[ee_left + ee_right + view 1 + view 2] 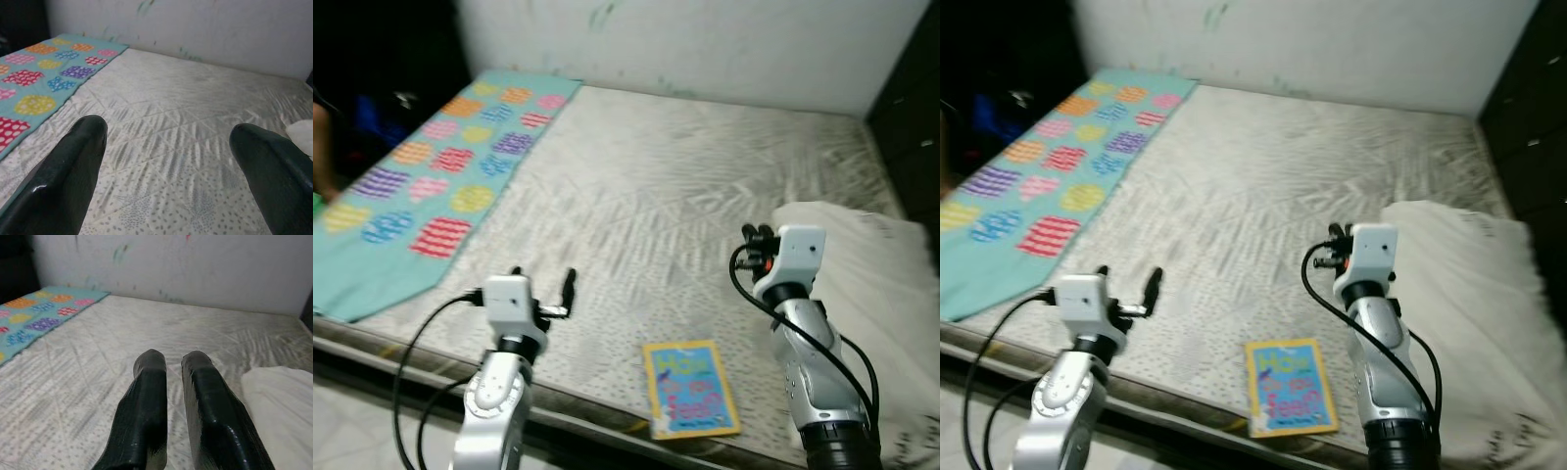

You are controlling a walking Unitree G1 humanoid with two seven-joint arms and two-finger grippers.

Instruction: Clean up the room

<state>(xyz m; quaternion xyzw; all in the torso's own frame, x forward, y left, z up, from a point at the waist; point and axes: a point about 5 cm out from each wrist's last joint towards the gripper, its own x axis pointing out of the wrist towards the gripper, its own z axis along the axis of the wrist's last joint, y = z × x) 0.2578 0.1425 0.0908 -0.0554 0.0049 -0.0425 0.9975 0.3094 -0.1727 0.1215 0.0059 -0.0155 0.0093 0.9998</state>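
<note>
Place: a bedroom in a home.
Bed: a big mattress (685,196) with a pale quilted cover takes up most of the room.
Blanket: a teal blanket (431,176) with bright spotty shapes lies along one side.
Pillow: a white pillow (876,284) sits on the other side.
Book: a children's book (690,389) lies near the bed's edge.
Wall: a plain white wall (705,44) stands behind the bed.

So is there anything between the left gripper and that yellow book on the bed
Nothing visible does. The left gripper hangs open over bare mattress, and the yellow book lies flat near the bed's front edge, to its right and nearer the robot, with only quilted surface between them.
</note>
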